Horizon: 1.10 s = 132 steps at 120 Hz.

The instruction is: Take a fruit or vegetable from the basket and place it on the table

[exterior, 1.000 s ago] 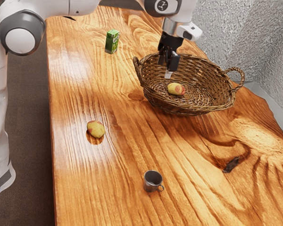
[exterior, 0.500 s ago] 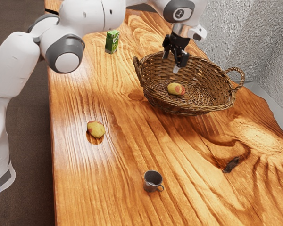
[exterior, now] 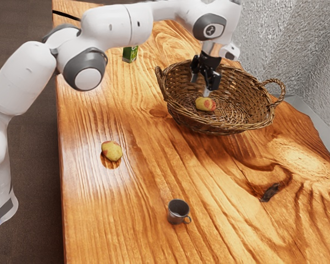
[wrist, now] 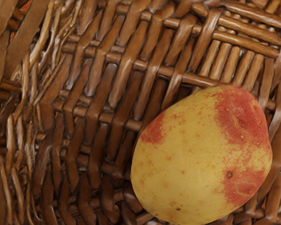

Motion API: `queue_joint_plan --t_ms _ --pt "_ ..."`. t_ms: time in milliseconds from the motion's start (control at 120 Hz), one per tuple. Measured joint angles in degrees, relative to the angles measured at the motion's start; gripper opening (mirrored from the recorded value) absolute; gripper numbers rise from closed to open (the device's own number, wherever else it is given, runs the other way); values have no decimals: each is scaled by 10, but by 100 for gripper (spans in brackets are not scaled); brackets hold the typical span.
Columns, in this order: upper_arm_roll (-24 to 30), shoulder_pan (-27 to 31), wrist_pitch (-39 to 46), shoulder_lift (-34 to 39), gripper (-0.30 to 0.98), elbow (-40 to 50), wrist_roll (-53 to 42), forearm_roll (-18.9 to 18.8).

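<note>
With the tool [exterior: 201, 86] down inside the basket [exterior: 228, 127], its two fingers stand spread apart, so state is released. Potato [exterior: 205, 104] lies in the basket, on the woven bottom, directly below the tool. One fingertip is right at the potato's upper side in the exterior view; can't tell whether they touch. Wrist view has the potato large against the basket's brown wicker: yellow skin, red patches, small dark specks. All other places go by the basket, as seen in the exterior view. Second potato [exterior: 111, 150], also yellow and red, sits on the table [exterior: 137, 220] outside the basket, well apart toward the exterior view's left and a bit nearer the camera. Grey metal mug [exterior: 177, 212] stands upright on the table, camera side of the basket, handle toward the exterior view's right. Green carton [exterior: 130, 54] is upright beyond the basket's left-hand handle, its top hidden behind the arm.
</note>
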<state>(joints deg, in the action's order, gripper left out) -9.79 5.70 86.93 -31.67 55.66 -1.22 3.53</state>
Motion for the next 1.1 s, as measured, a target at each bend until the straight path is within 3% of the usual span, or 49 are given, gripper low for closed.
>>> queue_joint_plan --t_ms 1100 --pt "25 -2 30 -37 69 1 1 14"
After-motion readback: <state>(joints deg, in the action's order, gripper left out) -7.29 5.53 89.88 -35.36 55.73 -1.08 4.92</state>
